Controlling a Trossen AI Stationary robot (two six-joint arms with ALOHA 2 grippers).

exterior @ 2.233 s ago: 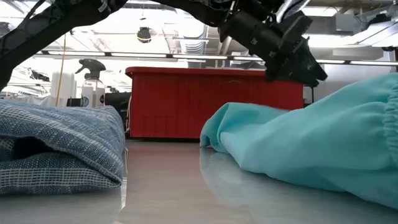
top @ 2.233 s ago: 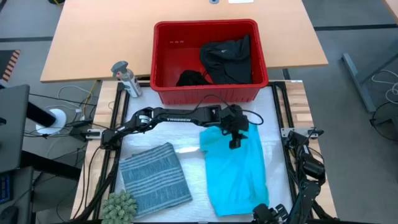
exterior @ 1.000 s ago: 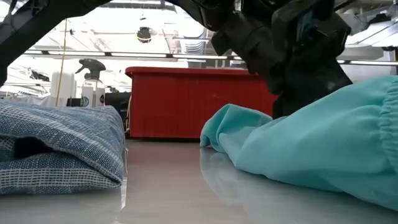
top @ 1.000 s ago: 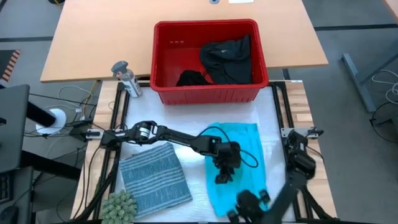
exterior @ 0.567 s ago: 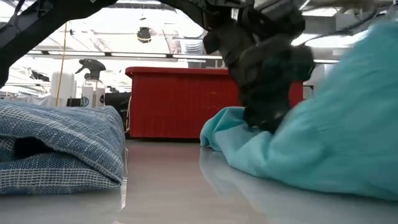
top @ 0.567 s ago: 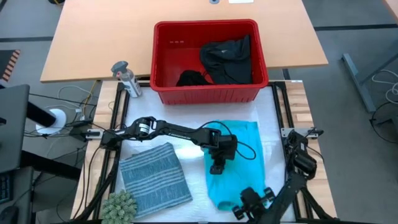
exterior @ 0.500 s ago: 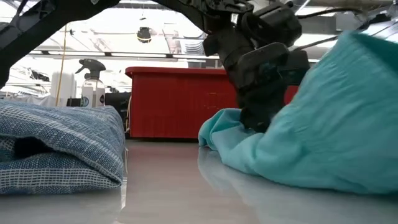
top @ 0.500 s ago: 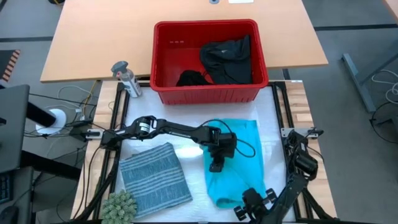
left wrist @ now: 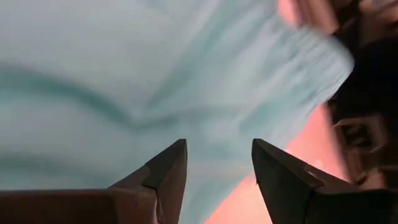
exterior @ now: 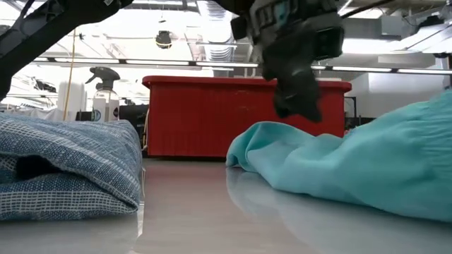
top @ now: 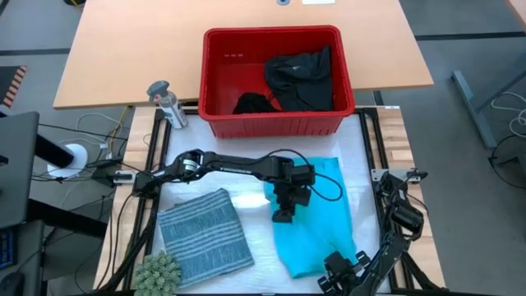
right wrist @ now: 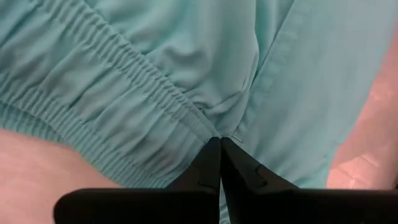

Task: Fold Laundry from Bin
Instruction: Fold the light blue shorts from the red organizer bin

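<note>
I have the right gripper (right wrist: pixel 221 144) pinched closed on the turquoise garment's (top: pixel 316 226) elastic hem near the counter's front edge, to carry a fold. My left gripper (top: pixel 282 215) hovers above its middle, jaws apart, holding nothing.

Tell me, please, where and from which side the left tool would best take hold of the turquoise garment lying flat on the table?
Probably at the far left corner of the turquoise garment, coming straight down from above. The cloth lies flat, so only a top-down pinch on an edge or corner can gather it. The left tool hangs open just above that side, while the right tool is shut on the elastic hem at the near end.
</note>
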